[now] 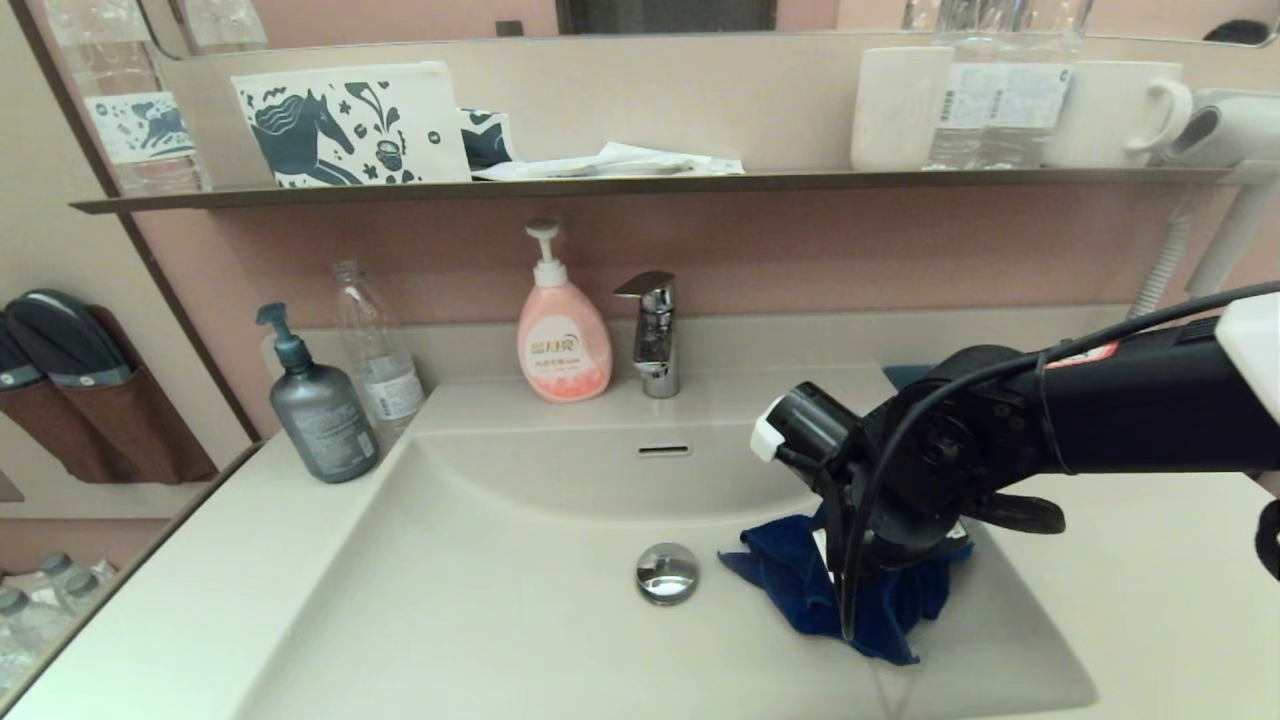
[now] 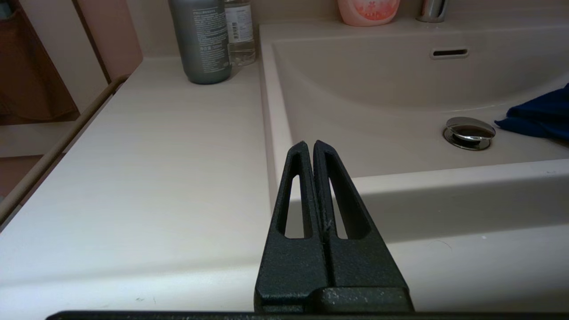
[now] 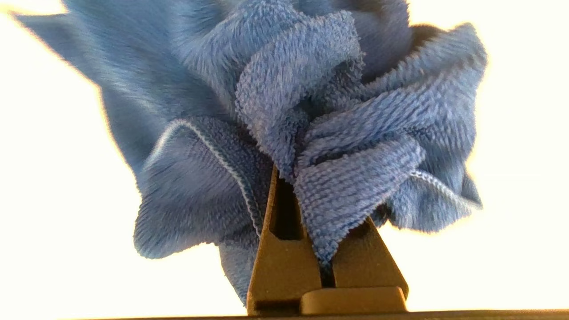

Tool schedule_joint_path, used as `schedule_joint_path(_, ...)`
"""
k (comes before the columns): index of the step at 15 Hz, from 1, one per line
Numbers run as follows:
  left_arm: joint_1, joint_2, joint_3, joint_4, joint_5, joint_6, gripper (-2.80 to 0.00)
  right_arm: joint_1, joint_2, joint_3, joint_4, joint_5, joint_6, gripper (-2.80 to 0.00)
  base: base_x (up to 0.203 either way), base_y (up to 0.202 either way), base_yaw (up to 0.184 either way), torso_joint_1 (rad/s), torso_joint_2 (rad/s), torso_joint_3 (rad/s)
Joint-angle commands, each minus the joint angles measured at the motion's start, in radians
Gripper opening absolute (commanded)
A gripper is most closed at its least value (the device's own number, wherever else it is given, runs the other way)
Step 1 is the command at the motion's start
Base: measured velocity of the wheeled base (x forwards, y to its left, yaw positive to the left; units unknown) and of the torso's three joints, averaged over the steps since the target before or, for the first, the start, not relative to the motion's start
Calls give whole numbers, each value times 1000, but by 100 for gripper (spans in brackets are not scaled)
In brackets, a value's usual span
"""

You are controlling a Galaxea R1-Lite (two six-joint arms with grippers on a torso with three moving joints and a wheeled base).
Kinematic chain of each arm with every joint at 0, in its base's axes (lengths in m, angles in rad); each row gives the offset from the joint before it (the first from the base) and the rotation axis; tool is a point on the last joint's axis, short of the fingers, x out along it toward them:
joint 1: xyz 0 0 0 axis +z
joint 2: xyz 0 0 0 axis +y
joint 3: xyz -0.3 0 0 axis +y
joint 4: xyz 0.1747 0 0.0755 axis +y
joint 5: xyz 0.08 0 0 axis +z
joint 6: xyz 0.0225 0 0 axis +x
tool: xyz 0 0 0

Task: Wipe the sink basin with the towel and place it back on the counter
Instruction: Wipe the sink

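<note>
Head view showed the right gripper (image 1: 890, 560) clamped on the towel (image 1: 800, 585), low right of centre in the frame, pressed into the basin (image 1: 480, 600) just right of the drain (image 1: 667, 572). Unwiped basin stretched leftward. The left gripper (image 2: 313, 149), closed and empty, sat parked over the counter (image 2: 155, 178).

Head cam high over sink basin (image 1: 560, 620), left wrist cam low, both share drain (image 2: 469, 132)

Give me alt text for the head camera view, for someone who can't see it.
The right gripper presses a blue towel onto the floor of the sink basin, just right of the chrome drain plug. Behind the basin stand a faucet, a pink soap pump and a grey pump bottle.
</note>
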Motion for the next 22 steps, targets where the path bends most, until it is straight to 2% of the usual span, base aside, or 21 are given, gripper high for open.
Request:
schedule_joint_path(1, 0, 1, 0, -2, 0, 0, -280, 60, -78, -39, 1, 89, 29, -280, 0, 0, 0, 0, 0, 0)
schedule_joint_path(6, 0, 1, 0, -2, 0, 0, -280, 153, -46, -292, 0, 303, 227, -280, 0, 0, 0, 0, 0, 0)
schedule_joint_path(9, 0, 1, 0, 0, 0, 0, -280, 218, 58, -430, -20, 339, 295, -280, 0, 0, 0, 0, 0, 0)
schedule_joint_path(10, 0, 1, 0, 0, 0, 0, -280, 239, 84, -447, -86, 366, 307, -280, 0, 0, 0, 0, 0, 0)
schedule_joint_path(13, 0, 1, 0, -2, 0, 0, -280, 290, 201, -450, -400, 450, 308, -280, 0, 0, 0, 0, 0, 0)
schedule_joint_path(16, 0, 1, 0, -2, 0, 0, -280, 324, 313, -451, -692, 636, 298, -280, 0, 0, 0, 0, 0, 0)
schedule_joint_path(18, 0, 1, 0, 0, 0, 0, -280, 336, 369, -451, -851, 726, 297, -280, 0, 0, 0, 0, 0, 0)
schedule_joint_path(20, 0, 1, 0, -1, 0, 0, -280, 345, 442, -452, -911, 779, 290, -280, 0, 0, 0, 0, 0, 0)
schedule_joint_path(22, 0, 1, 0, -2, 0, 0, -280, 351, 487, -452, -921, 785, 286, -280, 0, 0, 0, 0, 0, 0)
